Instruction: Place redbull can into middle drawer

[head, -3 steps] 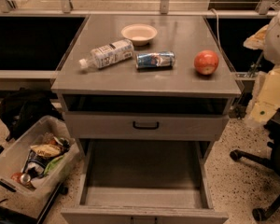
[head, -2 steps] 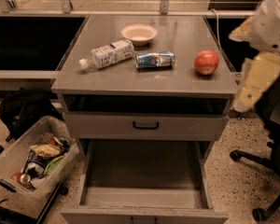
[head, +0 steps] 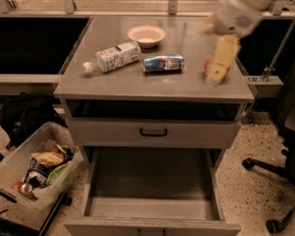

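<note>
The redbull can (head: 162,63), blue and silver, lies on its side on the grey cabinet top (head: 137,85), near the middle. The middle drawer (head: 152,181) stands pulled out at the bottom, and its grey floor is bare. My gripper (head: 218,67), cream-coloured and blurred, hangs from the arm that comes in from the upper right. It is above the right part of the cabinet top, about a can's length to the right of the can and apart from it.
A clear bottle (head: 113,57) with a white label lies left of the can, and a small bowl (head: 146,35) sits behind it. A red apple (head: 207,64) is mostly hidden behind my gripper. A closed drawer front (head: 153,132) with a black handle is above the open drawer. A bin (head: 34,176) of trash stands at the left and a chair base (head: 278,173) at the right.
My arm has swung left and inward from beside the cabinet's right edge to above the right part of its top, now covering the apple. The can and the other objects have not moved.
</note>
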Available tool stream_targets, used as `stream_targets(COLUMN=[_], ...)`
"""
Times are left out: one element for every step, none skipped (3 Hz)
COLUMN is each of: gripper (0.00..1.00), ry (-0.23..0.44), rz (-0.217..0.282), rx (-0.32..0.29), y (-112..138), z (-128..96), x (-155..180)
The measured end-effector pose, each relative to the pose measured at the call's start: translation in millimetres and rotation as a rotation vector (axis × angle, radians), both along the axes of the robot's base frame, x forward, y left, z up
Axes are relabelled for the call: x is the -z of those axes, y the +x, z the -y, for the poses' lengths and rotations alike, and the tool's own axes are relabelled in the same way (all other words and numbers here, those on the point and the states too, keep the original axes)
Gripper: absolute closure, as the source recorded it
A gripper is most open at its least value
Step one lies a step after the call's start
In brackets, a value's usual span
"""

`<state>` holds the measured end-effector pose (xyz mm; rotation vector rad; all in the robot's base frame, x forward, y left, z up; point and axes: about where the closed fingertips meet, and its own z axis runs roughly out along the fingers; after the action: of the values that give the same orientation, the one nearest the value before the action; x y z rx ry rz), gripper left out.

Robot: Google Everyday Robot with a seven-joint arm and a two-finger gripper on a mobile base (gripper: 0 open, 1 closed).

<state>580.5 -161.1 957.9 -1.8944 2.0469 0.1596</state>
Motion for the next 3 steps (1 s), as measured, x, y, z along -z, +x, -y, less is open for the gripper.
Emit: stream_targets(gripper=[0.00, 0.00, 0.00], ry=[0.046, 0.064, 0.095], rz=[-0.038, -0.067, -0.029], rx=[-0.084, -0.088, -0.078], y=[64, 123, 155], z=[-55, -113, -148], x=[29, 64, 65])
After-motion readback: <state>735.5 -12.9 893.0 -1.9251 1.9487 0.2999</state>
